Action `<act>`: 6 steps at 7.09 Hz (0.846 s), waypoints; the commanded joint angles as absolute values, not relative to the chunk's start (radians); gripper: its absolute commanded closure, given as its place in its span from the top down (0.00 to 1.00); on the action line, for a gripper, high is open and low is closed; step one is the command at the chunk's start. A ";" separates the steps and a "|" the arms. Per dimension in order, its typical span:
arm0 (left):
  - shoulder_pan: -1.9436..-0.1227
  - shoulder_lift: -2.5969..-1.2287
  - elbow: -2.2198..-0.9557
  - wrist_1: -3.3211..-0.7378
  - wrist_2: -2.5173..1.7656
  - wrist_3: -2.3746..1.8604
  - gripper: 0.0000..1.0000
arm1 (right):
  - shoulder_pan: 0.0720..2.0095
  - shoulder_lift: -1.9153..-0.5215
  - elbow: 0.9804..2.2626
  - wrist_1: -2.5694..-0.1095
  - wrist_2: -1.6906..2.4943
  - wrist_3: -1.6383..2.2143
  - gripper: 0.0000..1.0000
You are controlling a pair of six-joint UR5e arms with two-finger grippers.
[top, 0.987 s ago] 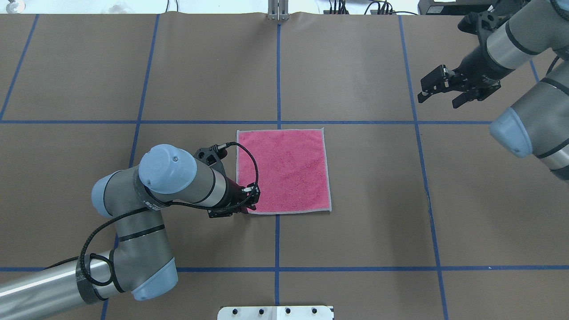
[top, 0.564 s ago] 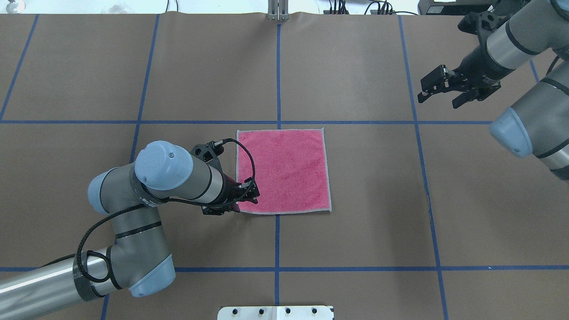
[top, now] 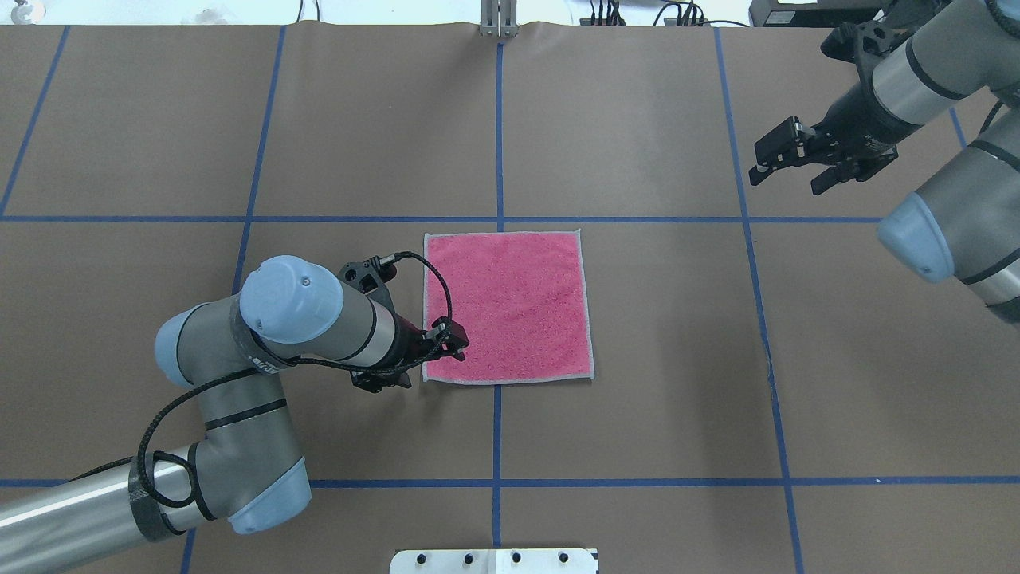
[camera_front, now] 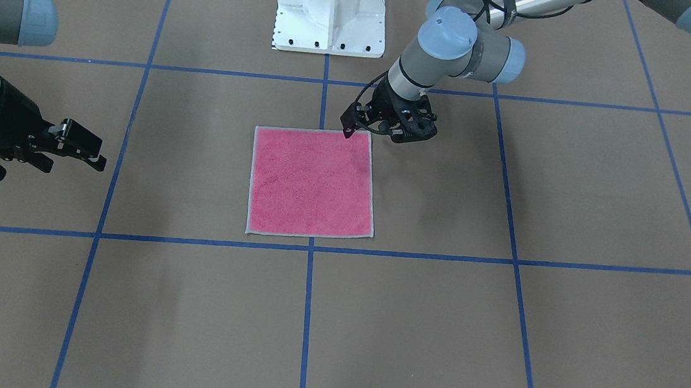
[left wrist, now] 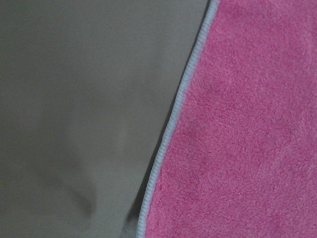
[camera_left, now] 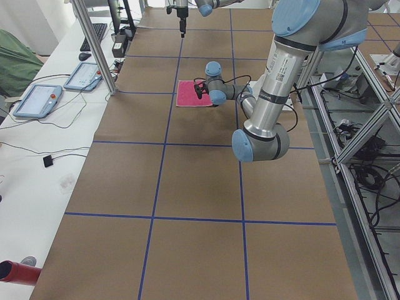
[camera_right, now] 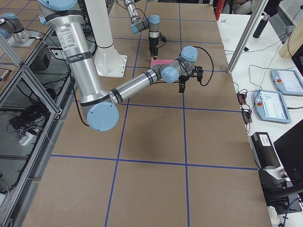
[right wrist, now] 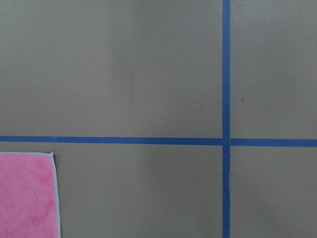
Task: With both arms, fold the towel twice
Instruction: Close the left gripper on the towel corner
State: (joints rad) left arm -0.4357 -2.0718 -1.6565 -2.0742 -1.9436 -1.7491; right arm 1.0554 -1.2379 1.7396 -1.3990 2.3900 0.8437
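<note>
- The left arm [top: 311, 319] reaches in from the towel's left side, wrist bent down toward it.
- The left gripper [top: 448, 344] sits low over the towel's left edge, close to the near corner; its jaws are wide apart and hold nothing.
- The towel [top: 510, 307] lies flat and unfolded on the table [top: 653, 335], pink face up, light grey trim [left wrist: 168, 134] showing all round; all of its corners lie down.
- The right gripper [top: 785, 177] hangs well apart from the towel, beyond its far right corner, fingers spread and holding nothing.
- The right arm [top: 916, 72] stands further right of the towel.
</note>
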 commanded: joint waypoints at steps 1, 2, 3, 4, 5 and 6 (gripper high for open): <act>-0.430 -2.074 -1.654 -2.075 -1.944 -1.750 0.87 | 1.055 -1.238 1.738 -1.399 2.390 0.844 1.00; -0.428 -2.074 -1.649 -2.075 -1.944 -1.750 0.87 | 1.055 -1.238 1.738 -1.399 2.390 0.844 1.00; -0.426 -2.075 -1.643 -2.075 -1.944 -1.750 0.87 | 1.055 -1.238 1.738 -1.399 2.390 0.844 1.00; -0.426 -2.080 -1.637 -2.075 -1.944 -1.750 0.85 | 1.055 -1.238 1.738 -1.399 2.390 0.844 1.00; -0.426 -2.082 -1.635 -2.075 -1.941 -1.750 0.80 | 1.055 -1.238 1.738 -1.399 2.390 0.844 1.00; -0.417 -2.083 -1.626 -2.075 -1.931 -1.750 0.75 | 1.055 -1.238 1.738 -1.399 2.390 0.844 1.00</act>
